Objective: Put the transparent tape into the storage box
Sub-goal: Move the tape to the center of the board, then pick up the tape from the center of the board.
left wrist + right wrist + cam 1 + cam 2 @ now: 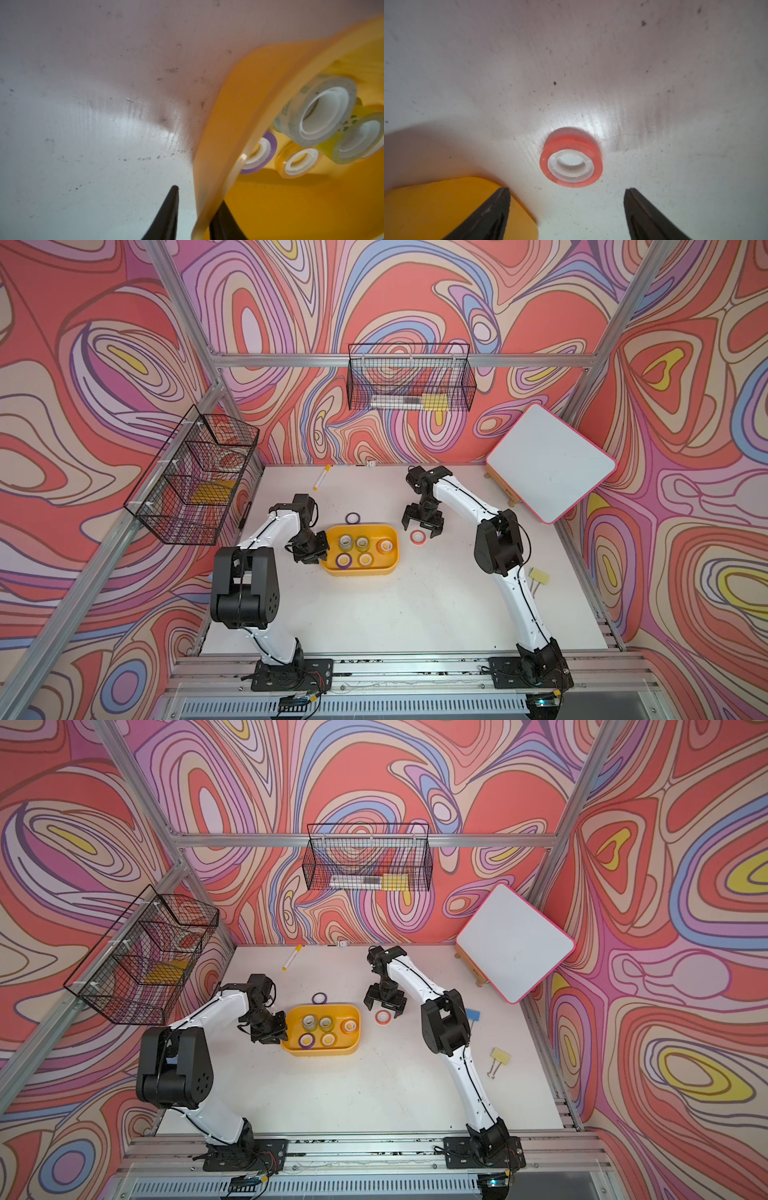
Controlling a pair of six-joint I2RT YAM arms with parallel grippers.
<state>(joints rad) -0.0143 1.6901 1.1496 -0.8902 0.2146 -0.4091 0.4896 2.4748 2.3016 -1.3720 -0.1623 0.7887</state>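
The storage box (361, 570) (320, 1050) is a shallow yellow-orange tray at mid-table holding several tape rolls, among them a greyish clear roll (345, 542) (324, 110). My left gripper (320, 549) (199, 195) is partly open over the box's left wall (228, 116), one finger outside and one inside. A red see-through tape roll (418, 536) (383, 1016) (571, 159) lies flat on the table just right of the box (425, 207). My right gripper (420, 529) (384, 1009) (567, 189) hangs open just above it, holding nothing.
A purple tape roll (352, 517) lies behind the box. A yellow-capped marker (322, 477) lies near the back wall. A tilted whiteboard (550, 462) stands at the back right. Black wire baskets (409, 377) (195, 477) hang on the walls. A yellow binder clip (500, 1056) lies at the right.
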